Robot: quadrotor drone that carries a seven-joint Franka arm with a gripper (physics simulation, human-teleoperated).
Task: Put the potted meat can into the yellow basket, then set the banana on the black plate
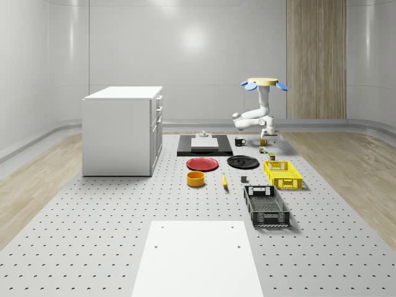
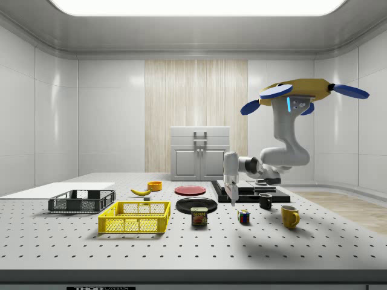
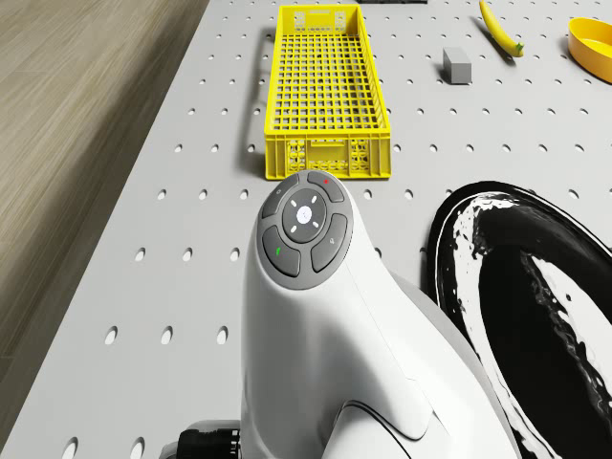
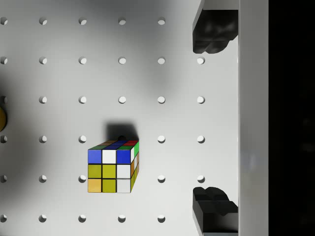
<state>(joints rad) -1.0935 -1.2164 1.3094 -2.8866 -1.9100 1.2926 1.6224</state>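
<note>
Whole-scene view: drone (image 1: 267, 83) hovers over the far right part of the table (image 1: 93, 247), arm bent down, tool (image 1: 266, 137) low beside the black mug (image 1: 239, 142). Yellow basket (image 1: 283, 174) sits nearer than the tool, long axis running near-far; black plate (image 1: 243, 162) just to the basket's left; banana (image 1: 224, 180) nearer and left of the plate, a thin yellow curve. Red plate (image 1: 202, 164), orange bowl (image 1: 195, 179), black crate (image 1: 266, 205), white cabinet (image 1: 122, 130) also on the table.

Side view: potted meat can (image 2: 199, 216) stands upright on the table, squat tin with a dark printed label, between the yellow basket (image 2: 135, 217) on its left and the Rubik's cube (image 2: 243, 216) on its right. Tool (image 2: 232, 194) hangs pointing down, above the table and right of the can, not touching it. Yellow mug (image 2: 289, 216) farther right.

Drone view: smooth white arm housing with grey button pad; yellow basket (image 3: 326, 91) is open plastic lattice, glossy black plate (image 3: 535, 306) beside it, banana (image 3: 500, 28) beyond.

Wrist view: two dark fingertips (image 4: 214, 32) set wide apart, so the tool is open and empty. Under it bare perforated table and the cube (image 4: 112, 167), not the can. My read: the tool has to shift sideways toward the basket to get over the can before descending.
</note>
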